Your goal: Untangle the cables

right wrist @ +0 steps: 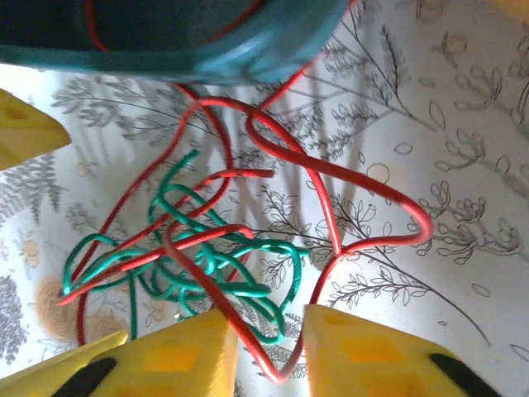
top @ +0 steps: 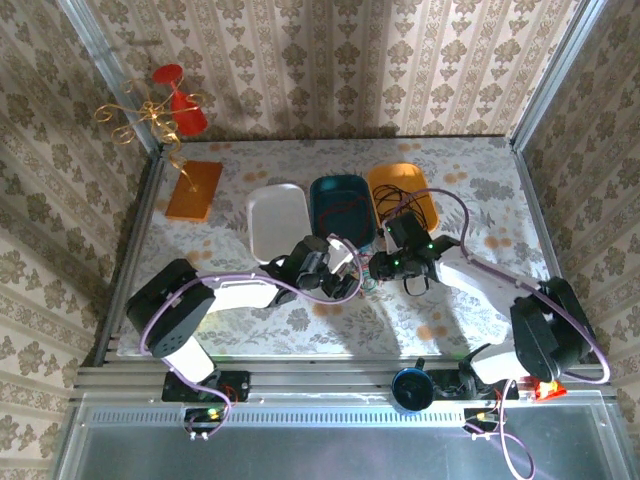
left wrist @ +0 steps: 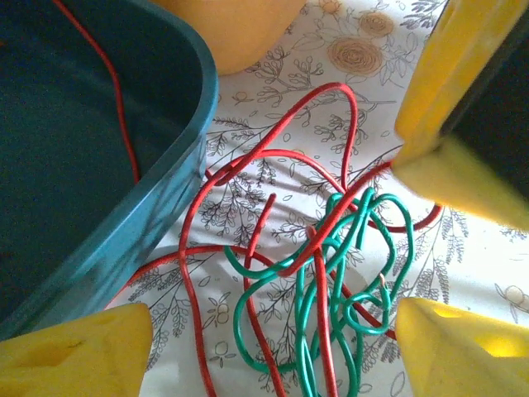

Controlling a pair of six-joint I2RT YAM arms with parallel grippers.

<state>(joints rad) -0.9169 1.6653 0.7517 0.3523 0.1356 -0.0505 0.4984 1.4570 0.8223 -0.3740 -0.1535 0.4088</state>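
My L gripper [left wrist: 273, 351] is open wide, fingertips either side of the cables [left wrist: 331, 248]: a red & green tangle on the table [top: 470, 200], just beside the teal tray [left wrist: 165, 198], w/ one red strand lying inside the tray. My R gripper [right wrist: 271, 356], close by, shows a narrow gap, not clamped, a red loop passing btwn its fingers.
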